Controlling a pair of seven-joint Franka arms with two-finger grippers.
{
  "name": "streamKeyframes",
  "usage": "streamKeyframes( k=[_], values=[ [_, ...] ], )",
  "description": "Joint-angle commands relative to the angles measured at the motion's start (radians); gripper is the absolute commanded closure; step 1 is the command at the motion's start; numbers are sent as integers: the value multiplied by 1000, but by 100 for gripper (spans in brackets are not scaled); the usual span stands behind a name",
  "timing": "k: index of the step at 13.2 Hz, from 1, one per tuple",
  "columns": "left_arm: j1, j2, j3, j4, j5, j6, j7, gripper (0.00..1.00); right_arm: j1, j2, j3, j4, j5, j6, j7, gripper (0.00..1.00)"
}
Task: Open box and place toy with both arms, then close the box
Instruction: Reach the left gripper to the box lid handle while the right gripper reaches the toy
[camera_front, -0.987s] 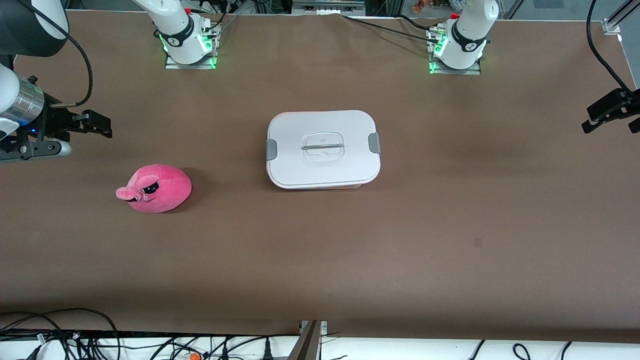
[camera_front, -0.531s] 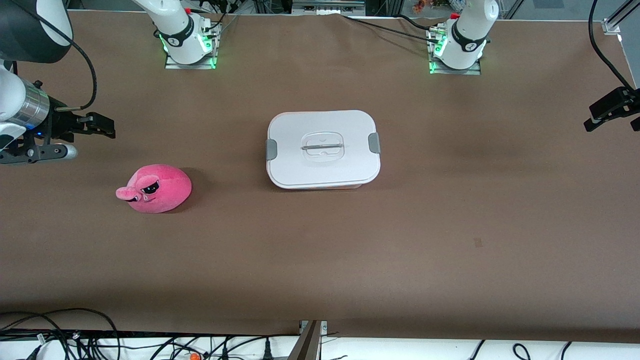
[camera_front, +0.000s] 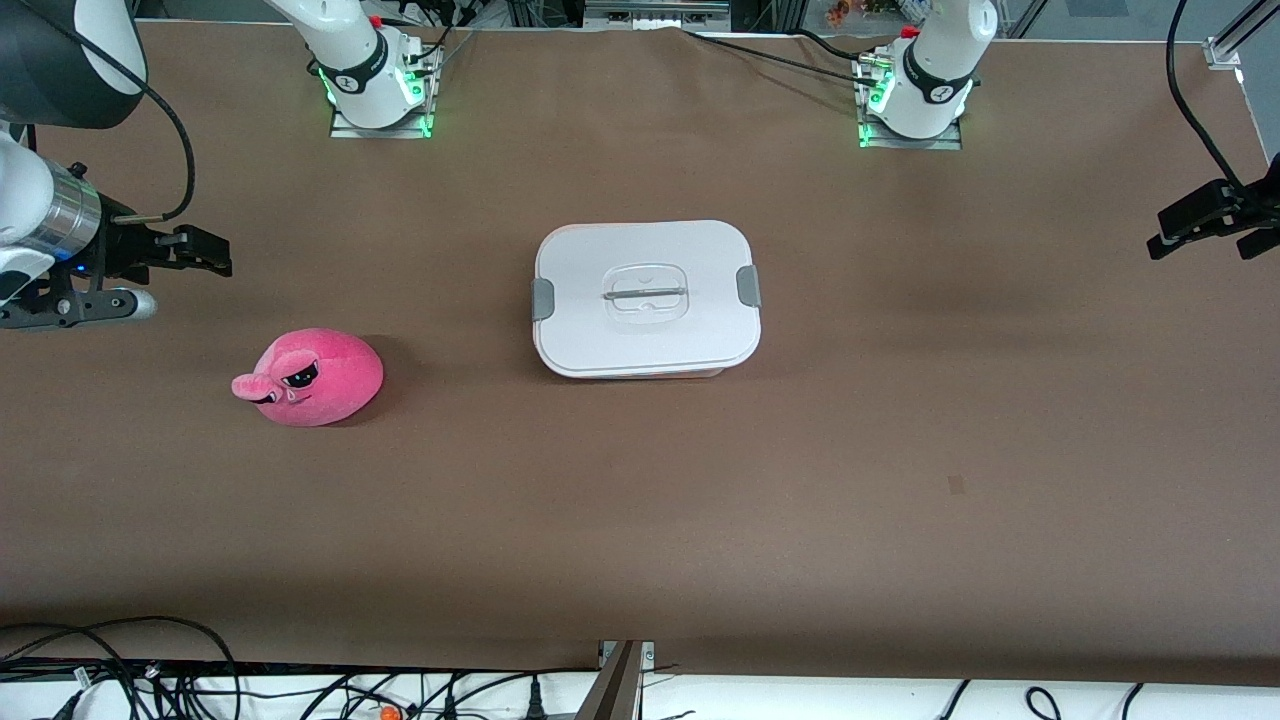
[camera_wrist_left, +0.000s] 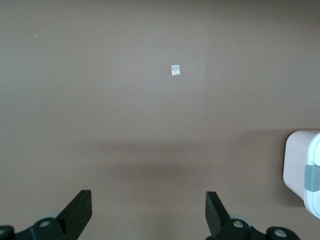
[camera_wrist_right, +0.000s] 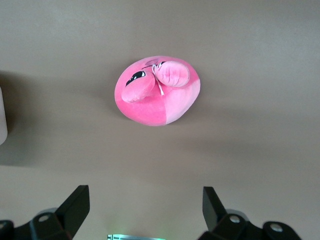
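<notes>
The right gripper (camera_front: 205, 252) hangs in the air over the worktop at the right arm's end, roughly level with the box. Its two black fingers (camera_wrist_right: 75, 207) stand wide apart with nothing between them, as the right wrist view shows.

The toy (camera_front: 312, 378), a round hot-pink plush with black sunglasses eyes and a small snout flap, lies on the brown worktop (camera_front: 640, 520) toward the right arm's end, well clear of every edge. It sits nearer to the front camera than the box and well apart from it, with bare worktop between the two. In the right wrist view the toy (camera_wrist_right: 157, 90) lies untouched on the surface, out ahead of the spread fingers.

The box (camera_front: 647, 298) rests about midway along the worktop, between the two arm bases and somewhat nearer to them than the toy is. Its white lid (camera_front: 690, 250) is on, with a grey clip (camera_front: 542, 299) on one short side, a second grey clip (camera_front: 748, 287) on the other, and the recessed handle (camera_front: 645, 294) in the middle.

The left gripper (camera_front: 1200, 232) hangs over the worktop at the left arm's end. Its fingers (camera_wrist_left: 216, 212) are also spread wide and empty above bare worktop, and a corner of the box (camera_wrist_left: 300, 167) with one grey clip shows at the side of the left wrist view. A small pale mark (camera_wrist_left: 175, 70) lies on the worktop ahead of that gripper.
</notes>
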Motion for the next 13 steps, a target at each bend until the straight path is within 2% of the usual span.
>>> streamKeyframes(
  k=[1,5,7,10,13],
  values=[
    [-10,2,-30,18,20,-33,11,0,-4,7,5,17,-11,-18,6,0],
    [-11,5,-145,15,22,-36,8,0,4,24,6,20,-14,-18,3,0],
    [-11,17,-225,9,22,-38,10,0,-1,24,6,19,-13,-18,0,0],
    [-13,69,-383,7,19,-68,2,0,-4,25,6,19,-14,-15,-2,0],
    [-30,170,-523,12,22,-30,2,0,-5,54,5,20,-14,-19,-3,0]
  ],
)
